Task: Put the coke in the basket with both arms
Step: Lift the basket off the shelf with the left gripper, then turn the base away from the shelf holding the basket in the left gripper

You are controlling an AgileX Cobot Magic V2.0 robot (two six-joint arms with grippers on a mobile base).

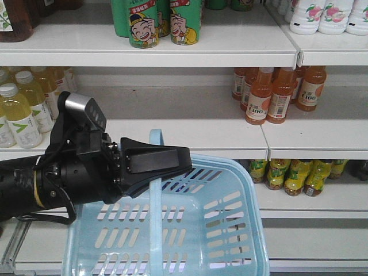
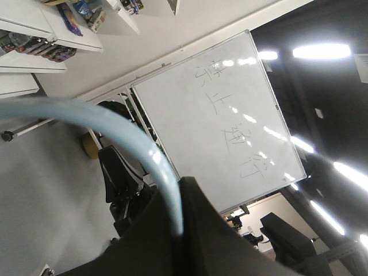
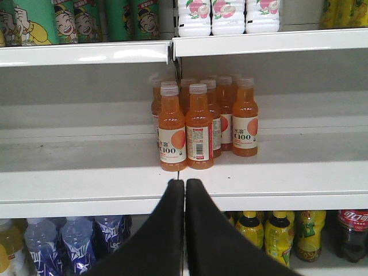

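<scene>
**Front view.** The left arm reaches in from the left with its wrist roughly level and the grey-topped block (image 1: 85,112) uppermost. The left gripper (image 1: 185,167) points right and is clamped across the handle (image 1: 155,230) of the blue basket (image 1: 221,161). The basket sits mouth-up below it, in front of the shelves, and looks empty. The coke bottle barely shows at the right edge; there are also orange juice bottles (image 1: 270,95) on the middle shelf and green cans (image 1: 144,26) above.

**Left wrist view.** The handle (image 2: 115,123) arcs in from the left and runs down between the closed jaws of the left gripper (image 2: 183,190), so the hold looks firm. The camera looks up past a whiteboard (image 2: 218,115) to ceiling lights.

**Right wrist view.** The right gripper (image 3: 184,183) has its fingers pressed together and holds nothing. It is aimed level at the shelf edge (image 3: 86,190), just below the orange juice bottles (image 3: 198,126). The coke is in view. A dark cola bottle (image 3: 351,230) with a red label stands at the lower right, and it is the coke for the basket.

The step in hand seems to be getting the coke bottle while the basket is held ready. To do it well, the left arm should keep the basket steady and level. The right arm should move over to the coke bottle, then open its jaws before closing in. It should take the bottle upright around its middle and lower it in clear of the handle.
</scene>
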